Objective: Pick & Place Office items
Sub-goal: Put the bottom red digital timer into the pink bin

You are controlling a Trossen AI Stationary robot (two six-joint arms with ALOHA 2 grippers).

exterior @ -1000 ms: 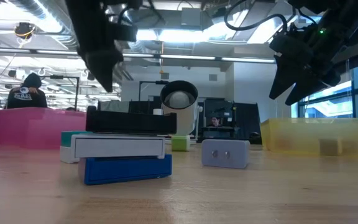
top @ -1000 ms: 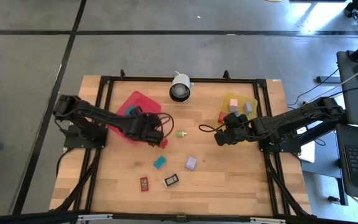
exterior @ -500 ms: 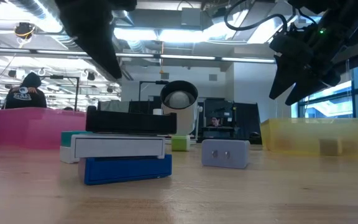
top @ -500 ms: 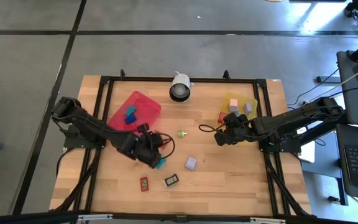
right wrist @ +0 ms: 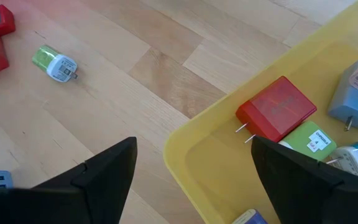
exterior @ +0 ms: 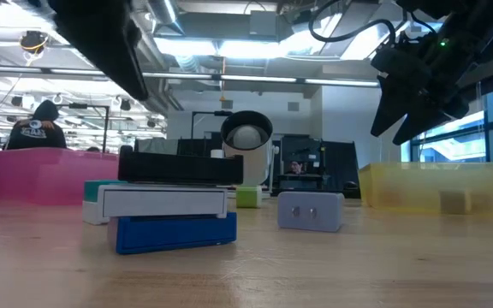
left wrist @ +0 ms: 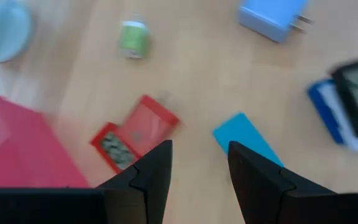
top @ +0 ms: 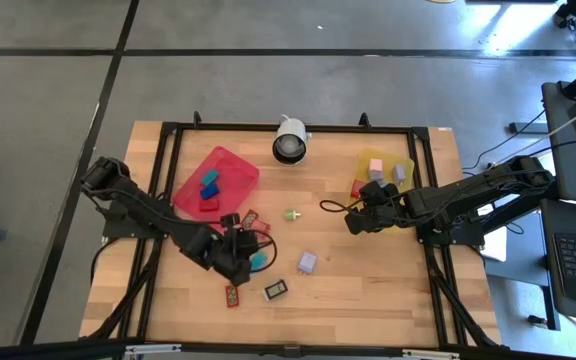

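Several small office pieces crowd our left gripper (left wrist: 197,165): risk of nudging the flat teal block (left wrist: 248,140) or red labelled piece (left wrist: 135,132) aside on descent; fingers parted, holding nothing, above bare wood. Right gripper (right wrist: 191,171) hovers spread and empty over the yellow plastic tray (right wrist: 229,174) rim

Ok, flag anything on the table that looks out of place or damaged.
Nothing looks damaged or spilled. Small items still lie loose on the wood between the trays: a green piece, a lilac block, a teal block, and a black, white-labelled one.
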